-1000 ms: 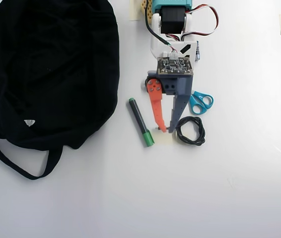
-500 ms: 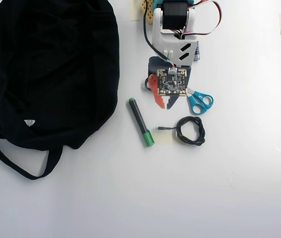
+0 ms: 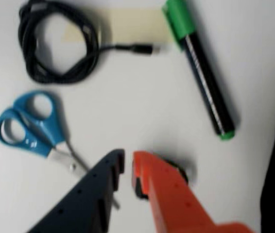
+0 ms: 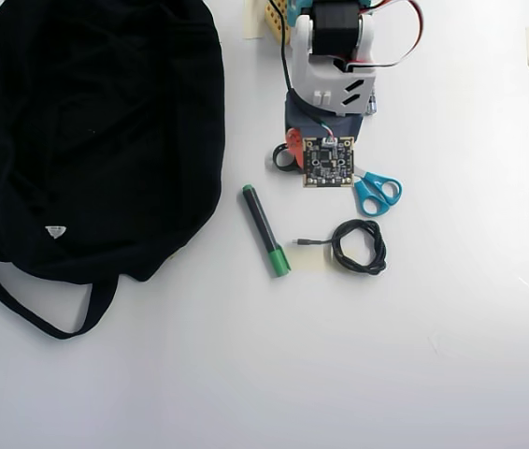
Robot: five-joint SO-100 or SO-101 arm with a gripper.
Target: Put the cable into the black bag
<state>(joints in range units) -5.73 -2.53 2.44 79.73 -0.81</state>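
Overhead view shows the cable [image 4: 359, 247] coiled on the white table [image 4: 451, 355], its plug end pointing toward the green-capped marker [image 4: 265, 230], with blue scissors [image 4: 377, 192] just above the coil. The black bag [image 4: 96, 131] lies well apart at the left. Seen from the wrist, the gripper [image 3: 128, 167] hangs over the table with its dark and orange fingers nearly together, holding nothing, near the scissors [image 3: 28, 126].
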